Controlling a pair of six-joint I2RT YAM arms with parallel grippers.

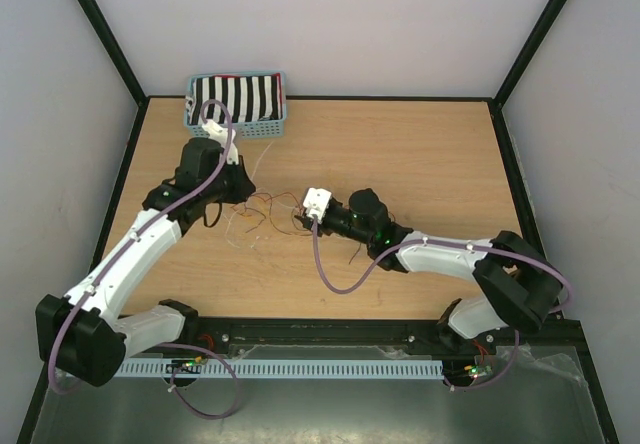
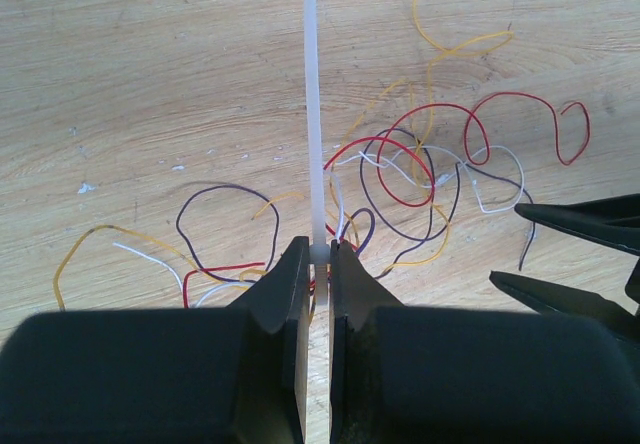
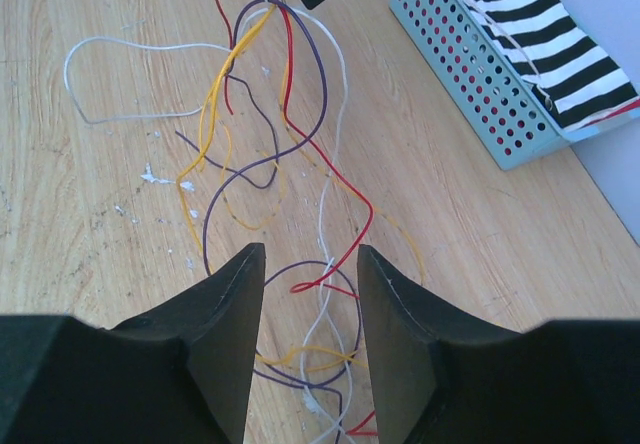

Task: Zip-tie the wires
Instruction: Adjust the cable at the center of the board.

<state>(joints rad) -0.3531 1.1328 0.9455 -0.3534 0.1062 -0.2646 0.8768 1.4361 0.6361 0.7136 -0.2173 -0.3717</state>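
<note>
Left gripper [image 2: 319, 264] pinched tight on zip tie [image 2: 312, 114], amid the wires [image 2: 410, 164]. Right gripper [image 3: 310, 294] agape over wires, empty. Wires loose; bundling and looping remain.

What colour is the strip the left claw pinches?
White; the zip tie shows best from the left wrist.

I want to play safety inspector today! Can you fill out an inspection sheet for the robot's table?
Surface: wooden table, small white flecks.
Job's things: wires loose in a tangle, not tied; white zip tie sticks out from the left gripper.
Clutter: blue basket holding striped cloth, far left corner.
Grippers: left gripper shut on the zip tie; right gripper open over the wires.
Cables: purple cables hang in loops.
Surroundings: white walls, black frame.
</note>
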